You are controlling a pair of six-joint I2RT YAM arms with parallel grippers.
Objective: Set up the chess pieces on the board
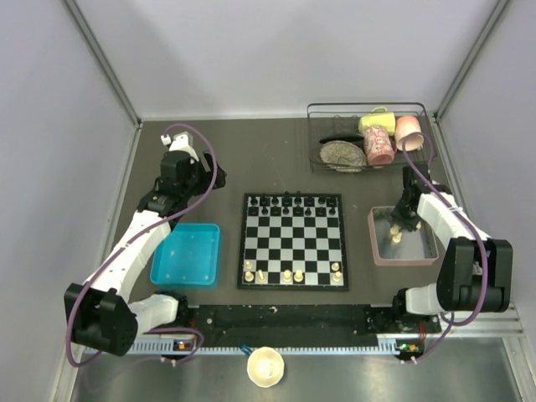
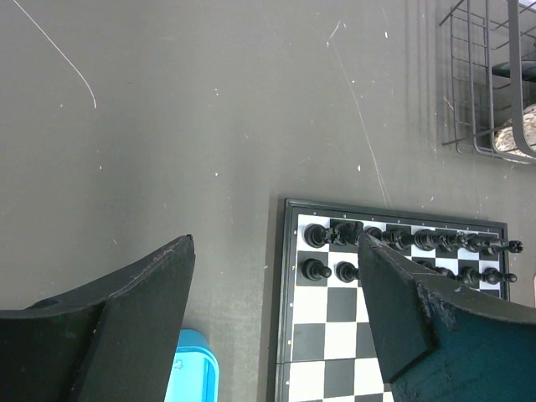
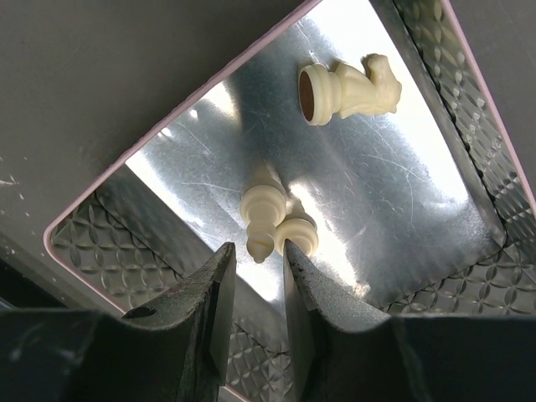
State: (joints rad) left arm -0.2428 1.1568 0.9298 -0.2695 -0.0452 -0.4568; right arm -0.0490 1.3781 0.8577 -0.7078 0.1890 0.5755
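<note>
The board (image 1: 292, 243) lies mid-table, black pieces (image 1: 293, 202) along its far rows and several cream chess pieces (image 1: 287, 274) on its near row. More cream pieces lie in the pinkish tray (image 1: 373, 239): a knight (image 3: 347, 88) and a slim piece (image 3: 264, 211) beside a round one (image 3: 298, 234). My right gripper (image 3: 257, 244) is low in that tray, jaws narrowly apart, and the slim piece's tip sits at the mouth of the gap without being clamped. My left gripper (image 2: 275, 239) hangs open and empty by the board's (image 2: 335, 306) far left corner.
A blue tray (image 1: 186, 254) sits left of the board. A wire rack (image 1: 368, 138) with cups and a plate stands at the back right. A cream bowl (image 1: 265, 366) rests just in front of the front rail. Grey walls close in both sides.
</note>
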